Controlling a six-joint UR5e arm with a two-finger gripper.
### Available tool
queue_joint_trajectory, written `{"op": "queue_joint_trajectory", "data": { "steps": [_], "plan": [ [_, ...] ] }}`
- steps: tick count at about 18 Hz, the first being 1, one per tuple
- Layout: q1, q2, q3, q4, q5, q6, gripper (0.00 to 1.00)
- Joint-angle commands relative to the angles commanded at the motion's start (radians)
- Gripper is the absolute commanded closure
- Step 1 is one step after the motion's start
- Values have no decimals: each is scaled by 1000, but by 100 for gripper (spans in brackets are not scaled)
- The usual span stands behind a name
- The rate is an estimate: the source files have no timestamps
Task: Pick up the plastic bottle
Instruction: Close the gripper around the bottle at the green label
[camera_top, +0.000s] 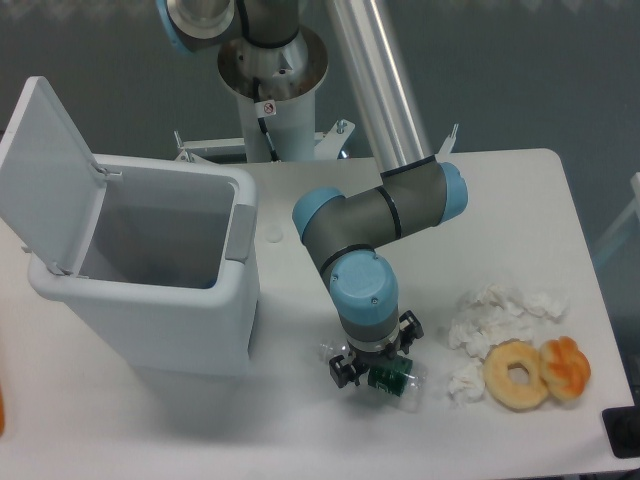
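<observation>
The plastic bottle (396, 380) lies on its side on the white table, clear and dented, with a dark green label band. My gripper (374, 352) points straight down right over it, and the wrist hides the bottle's middle. The bottle's clear ends stick out at the lower right and upper left of the gripper. The black fingers (342, 369) stand apart on either side of the bottle, so the gripper looks open. The bottle rests on the table.
A white bin (150, 300) with its lid open stands on the left, close to the gripper. White tissue wads (495, 315), a doughnut (516, 375) and an orange pastry (566, 367) lie to the right. The table's front edge (330, 470) is near.
</observation>
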Motion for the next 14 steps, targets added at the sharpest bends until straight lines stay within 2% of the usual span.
{"op": "queue_joint_trajectory", "data": {
  "steps": [6, 13, 14],
  "plan": [
    [-3, 15, -35, 2, 40, 163, 0],
    [-11, 9, -23, 3, 71, 160, 0],
    [-11, 9, -23, 3, 71, 157, 4]
  ]
}}
